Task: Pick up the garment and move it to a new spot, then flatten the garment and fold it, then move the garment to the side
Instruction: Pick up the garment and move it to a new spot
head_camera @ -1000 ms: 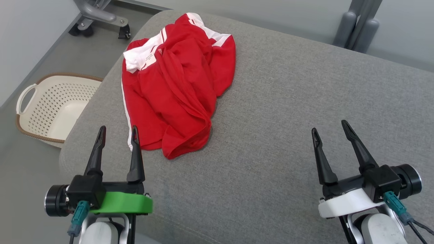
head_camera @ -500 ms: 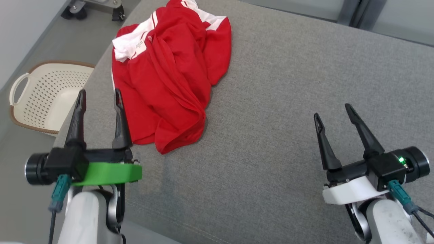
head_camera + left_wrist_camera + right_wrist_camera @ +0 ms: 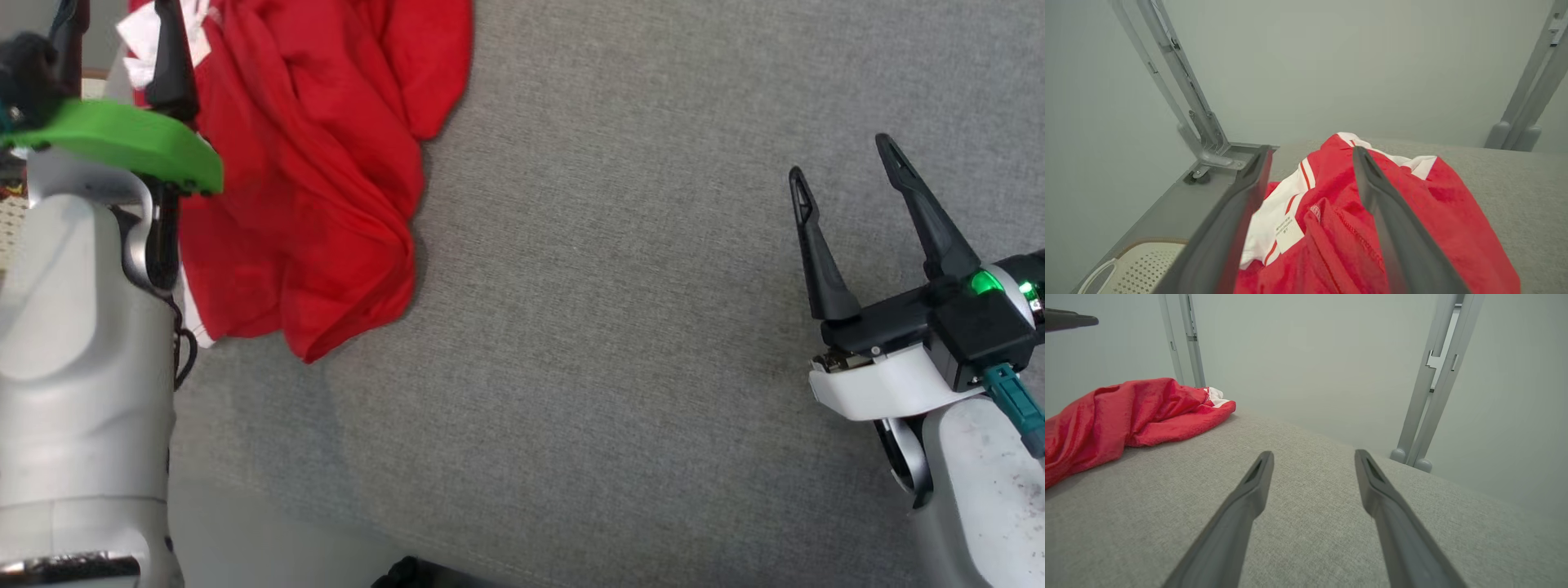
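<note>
Garment [image 3: 310, 163] is lying crumpled at the grey cushion's [image 3: 620, 327] left edge. Left pincer [image 3: 1311, 152] is hovering spread over its white-trimmed end, gripping nothing. Right pincer [image 3: 841, 159] is sitting spread, well apart. Recommended: descend and pinch one thick fold firmly.

The grey padded surface [image 3: 637, 294] wore a coarse woven cover, and its near edge rolled off in a soft, rounded lip at the bottom of the head view. And there, over on the left side, close to that left edge, the red garment [image 3: 310, 163] lay right on the cloth in a crumpled heap, folds piled over one another. White trim and a small white label showed at its far end.
</note>
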